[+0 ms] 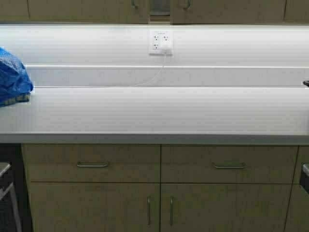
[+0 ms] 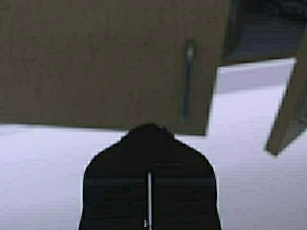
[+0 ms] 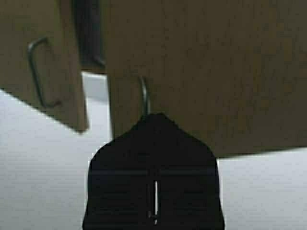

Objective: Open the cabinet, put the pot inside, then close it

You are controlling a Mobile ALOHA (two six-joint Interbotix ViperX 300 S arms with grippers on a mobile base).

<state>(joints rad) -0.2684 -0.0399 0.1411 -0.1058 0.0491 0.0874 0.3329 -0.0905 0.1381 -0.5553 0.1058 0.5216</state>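
At the far left of the high view a crumpled blue bag sits on the white countertop, against the frame edge. No writing or label on it can be read. Farther along, in the middle of the backsplash, a white wall outlet has a thin white cord hanging from it and trailing left along the back of the counter; any marking on the outlet is too small to read. Directly above the outlet, at the top edge, the cabinet shows only the lower ends of its two beige doors, with a narrow gap between them that reveals a pale interior. The pot is not in sight in any view. In the left wrist view the left gripper has its black fingers pressed together, holding nothing, and it hangs below the cabinet's left door, close to its silver pull handle. In the right wrist view the right gripper is likewise closed and empty, its tip just under the right door's pull handle.
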